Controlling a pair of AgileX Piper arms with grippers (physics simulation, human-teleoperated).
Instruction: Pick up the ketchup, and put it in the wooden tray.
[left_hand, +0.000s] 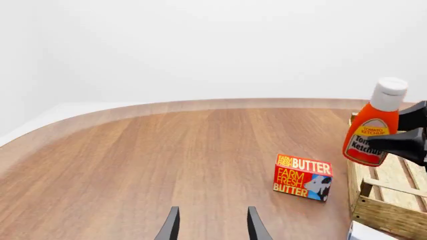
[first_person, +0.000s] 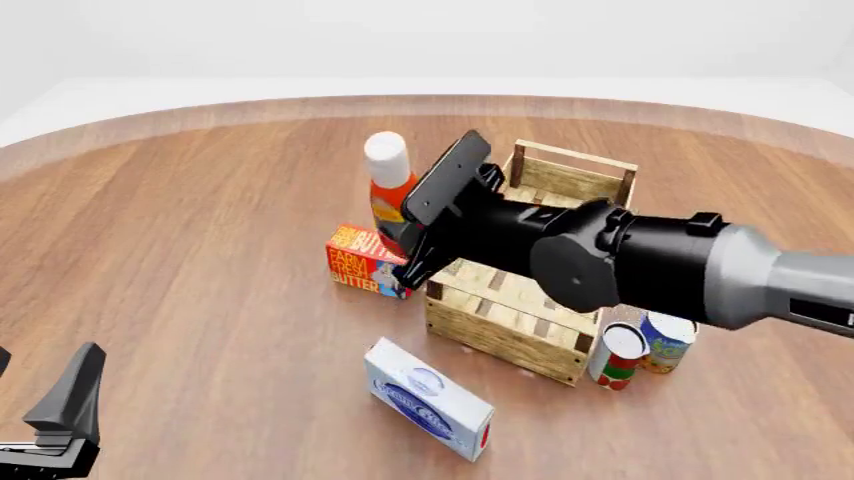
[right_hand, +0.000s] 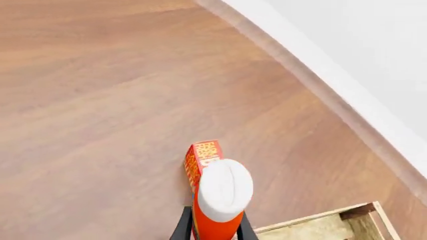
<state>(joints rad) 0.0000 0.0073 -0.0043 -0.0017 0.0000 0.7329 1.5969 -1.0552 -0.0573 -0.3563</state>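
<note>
ketchup (first_person: 388, 185) in right claw (first_person: 407, 235), beside wooden tray (first_person: 514, 325)

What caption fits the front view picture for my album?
Right gripper lifts the ketchup beside the wooden tray, above the butter box.

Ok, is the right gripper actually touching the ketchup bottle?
Touching. In the right wrist view the right gripper has a finger pressed against each side of the ketchup bottle; the left wrist view shows it held off the table.
</note>
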